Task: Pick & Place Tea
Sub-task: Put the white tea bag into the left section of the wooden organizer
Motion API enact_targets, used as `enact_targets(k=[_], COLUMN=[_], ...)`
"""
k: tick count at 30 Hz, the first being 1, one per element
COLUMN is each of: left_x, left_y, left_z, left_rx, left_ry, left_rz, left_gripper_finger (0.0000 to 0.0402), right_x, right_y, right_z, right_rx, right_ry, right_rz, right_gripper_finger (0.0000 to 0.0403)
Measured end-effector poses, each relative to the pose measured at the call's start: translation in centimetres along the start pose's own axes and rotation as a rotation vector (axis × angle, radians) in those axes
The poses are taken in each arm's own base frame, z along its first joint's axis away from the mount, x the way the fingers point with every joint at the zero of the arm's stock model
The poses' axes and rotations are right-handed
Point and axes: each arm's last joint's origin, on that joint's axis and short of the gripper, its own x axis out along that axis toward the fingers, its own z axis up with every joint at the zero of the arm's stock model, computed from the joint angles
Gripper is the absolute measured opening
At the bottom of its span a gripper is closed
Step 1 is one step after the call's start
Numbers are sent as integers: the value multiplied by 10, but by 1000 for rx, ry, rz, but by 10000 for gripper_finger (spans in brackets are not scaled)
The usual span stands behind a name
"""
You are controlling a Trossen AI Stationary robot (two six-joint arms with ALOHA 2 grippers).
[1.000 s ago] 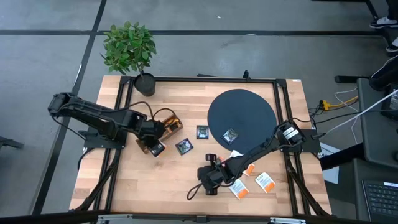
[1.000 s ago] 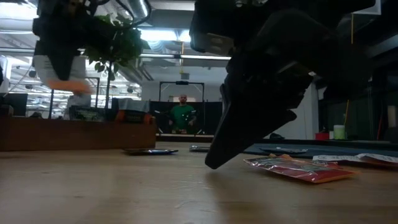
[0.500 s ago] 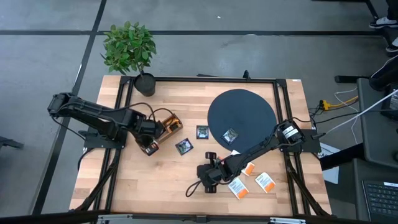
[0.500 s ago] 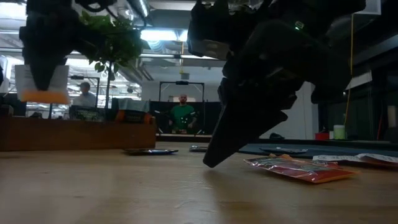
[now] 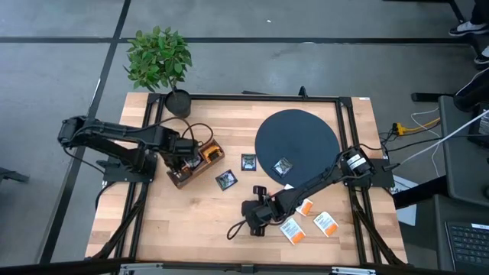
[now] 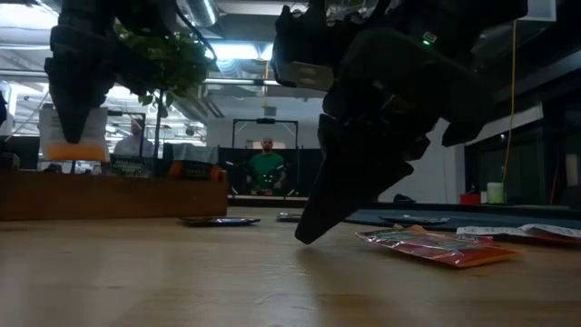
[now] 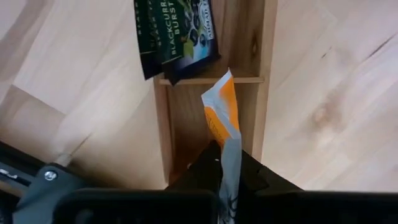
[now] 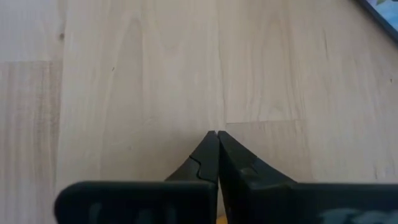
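Note:
My left gripper [image 5: 182,157] is shut on a white tea sachet with an orange band [image 7: 221,115]. It hangs over the brown wooden box [image 5: 200,157], above an open compartment [image 7: 186,118]. Dark sachets [image 7: 177,37] stand in the compartment beyond it. My right gripper [image 8: 216,134] is shut with nothing between its fingers, its tips down at the bare wood [image 6: 304,238]. On the table lie a red sachet [image 6: 436,247], white-and-orange sachets [image 5: 293,230] [image 5: 326,223] and dark ones [image 5: 225,179] [image 5: 248,161]. Another sachet [image 5: 283,166] lies on the dark disc. My left gripper pinches the sachet's white end [image 7: 230,155] between its two fingers, which point down from above. The sachet hangs below the fingers edge-on, orange band lowest [image 6: 68,151], clear of the box and the table.
A large dark round disc [image 5: 306,130] lies at the far right. A potted plant [image 5: 159,61] stands at the far left corner. Black frame rails run along the table's edges. Bare wood lies near the front left. People stand in the room beyond.
My left gripper has carried the white-and-orange sachet from the box's near side toward the far edge, and it now hangs over the box. It has turned about its pointing line, so the sachet now faces differently. My right arm has stayed in place.

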Motion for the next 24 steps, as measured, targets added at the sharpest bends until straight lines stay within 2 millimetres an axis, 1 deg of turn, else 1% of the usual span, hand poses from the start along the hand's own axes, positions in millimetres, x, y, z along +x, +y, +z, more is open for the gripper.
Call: enact_targets(k=[7,18,24], left_x=[0,14,20], left_y=[3,6,9], left_z=[0,-2,-3], left_rx=[17,21,7], left_ry=[40,86,68], left_rz=[-17,43,96], left_gripper_finger=[3,3,3], right_x=[0,0,0], right_y=[-1,-2,-3], right_z=[-1,0,0], right_rx=[17,26,27], right_ry=[11,12,12], right_rz=[-6,-9,-10], right_gripper_finger=[22,6,22])
